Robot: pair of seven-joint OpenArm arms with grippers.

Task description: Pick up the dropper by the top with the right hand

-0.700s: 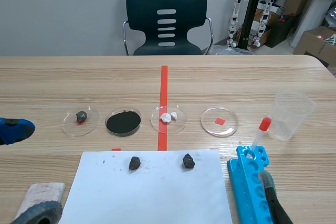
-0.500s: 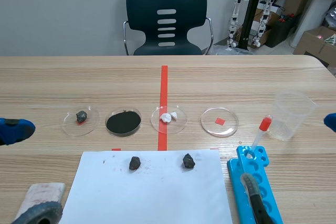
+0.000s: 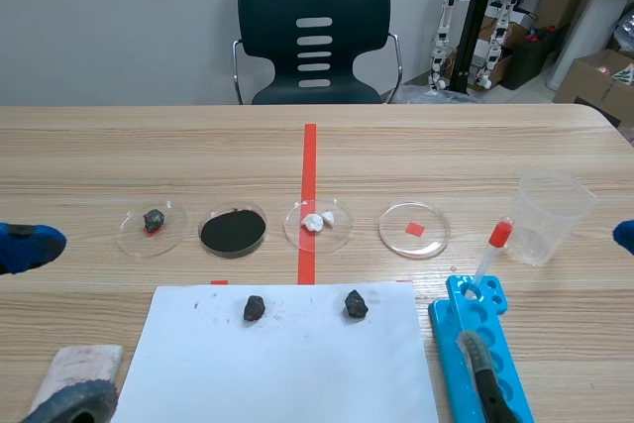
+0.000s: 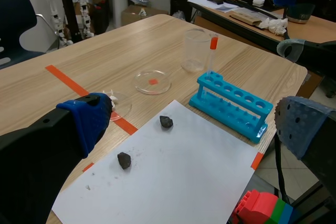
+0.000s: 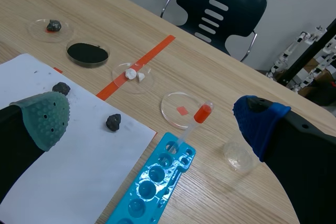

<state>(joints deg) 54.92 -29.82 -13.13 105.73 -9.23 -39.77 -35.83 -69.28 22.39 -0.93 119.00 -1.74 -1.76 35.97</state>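
Note:
The dropper (image 3: 493,250), a clear tube with a red bulb, stands tilted in the far end hole of the blue rack (image 3: 495,364) at the table's right front. In the right wrist view the dropper (image 5: 195,120) lies ahead of my right gripper (image 5: 149,119), between its wide-open fingers and clear of both pads. In the scene view the right gripper (image 3: 550,294) has one finger over the rack and its blue pad at the right edge. My left gripper (image 4: 197,124) is open and empty above the table's left front; from there the dropper (image 4: 212,48) is far ahead.
A clear plastic cup (image 3: 552,217) stands just behind and to the right of the dropper. Several petri dishes (image 3: 413,230) sit in a row mid-table. White paper (image 3: 282,354) carries two dark rocks (image 3: 355,304). A cloth pad (image 3: 84,361) lies at the front left.
The right gripper's grey-green finger has shifted left over the rack, and its blue pad has come into view at the right edge. The dropper and the left arm have not moved.

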